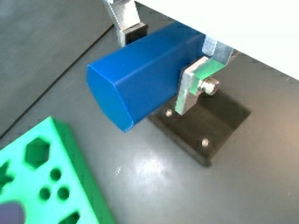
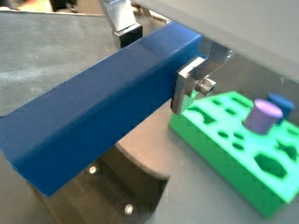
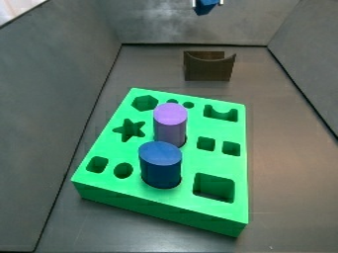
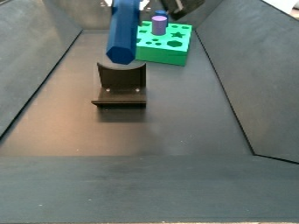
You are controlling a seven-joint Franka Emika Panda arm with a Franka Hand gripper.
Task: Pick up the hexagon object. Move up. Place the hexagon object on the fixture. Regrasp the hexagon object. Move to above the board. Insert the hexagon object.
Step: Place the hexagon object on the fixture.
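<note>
Hexagon object (image 1: 146, 74) sits clamped between the gripper (image 1: 170, 54) fingers in both wrist views, above the dark fixture (image 1: 208, 122), with the green board (image 2: 239, 149) nearby. In a side view, the prism (image 4: 122, 31) hangs tilted over the fixture (image 4: 121, 85), off the floor.

Pincer-held (image 4: 131, 3) hexagon object (image 4: 121, 33) above fixture (image 4: 121, 84)

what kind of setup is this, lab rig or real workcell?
Likely a lab test rig: a dark walled enclosure holding only a green board with shaped holes and two pegs, a fixture, and the gripper above the fixture, shut on the hexagon object.
</note>
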